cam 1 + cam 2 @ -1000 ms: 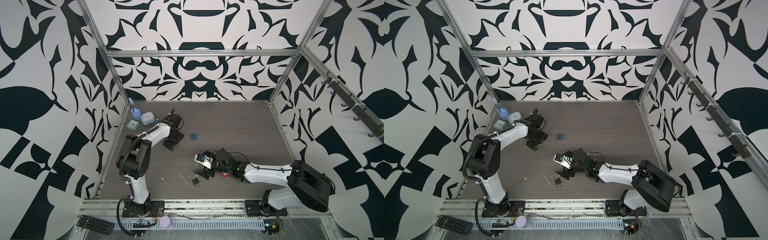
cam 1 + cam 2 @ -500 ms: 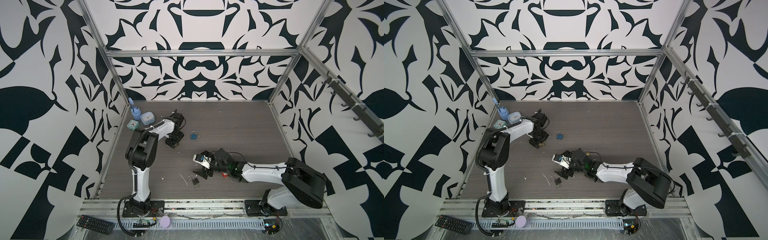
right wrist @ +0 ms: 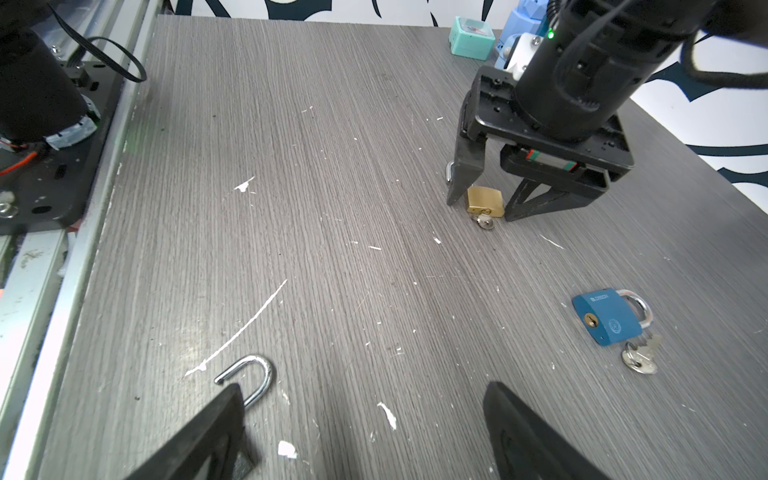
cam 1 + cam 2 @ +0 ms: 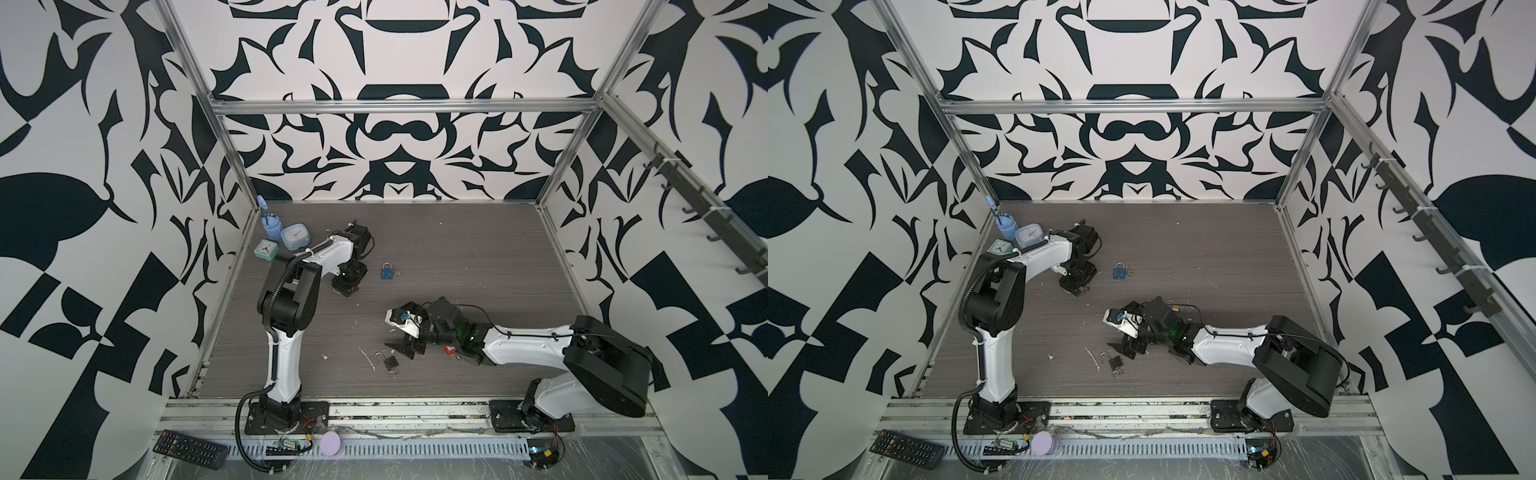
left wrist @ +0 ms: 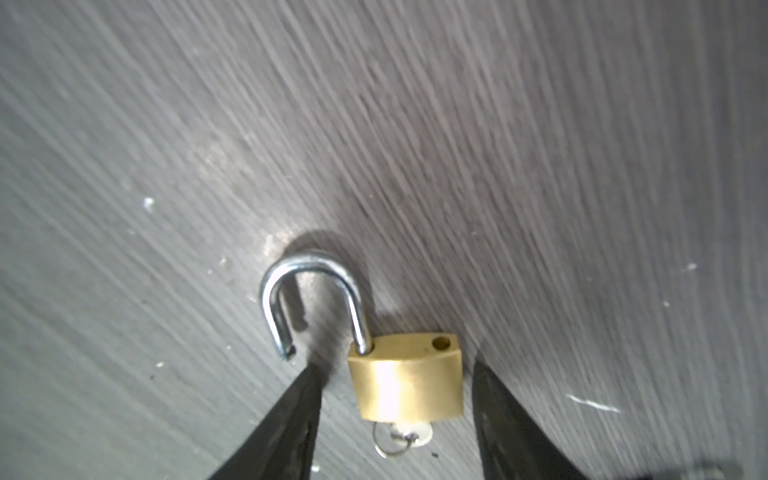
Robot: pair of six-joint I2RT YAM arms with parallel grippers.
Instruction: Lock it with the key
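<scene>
A small brass padlock [image 5: 405, 382] lies flat on the grey table, its shackle [image 5: 311, 291] swung open and a key [image 5: 415, 434] on a ring in its keyhole. My left gripper [image 5: 395, 368] straddles the lock body, open, with a gap on each side; the right wrist view shows the left gripper [image 3: 481, 209] standing over the brass padlock [image 3: 484, 200]. In both top views the left gripper [image 4: 348, 289] [image 4: 1075, 289] hides this lock. My right gripper [image 3: 363, 388] is wide open and empty, beside a black padlock [image 4: 390, 363] with an open shackle [image 3: 249, 376].
A blue padlock [image 4: 387, 272] [image 3: 606, 318], shackle closed, lies mid-table with loose keys [image 3: 640, 359] beside it. Two small clocks [image 4: 265, 249] [image 4: 294, 237] and a blue figure [image 4: 270, 220] stand at the back left corner. White scraps dot the table.
My left gripper's jaws have narrowed around the brass padlock, and the left arm's elbow has swung over its base. The right arm has barely moved.
</scene>
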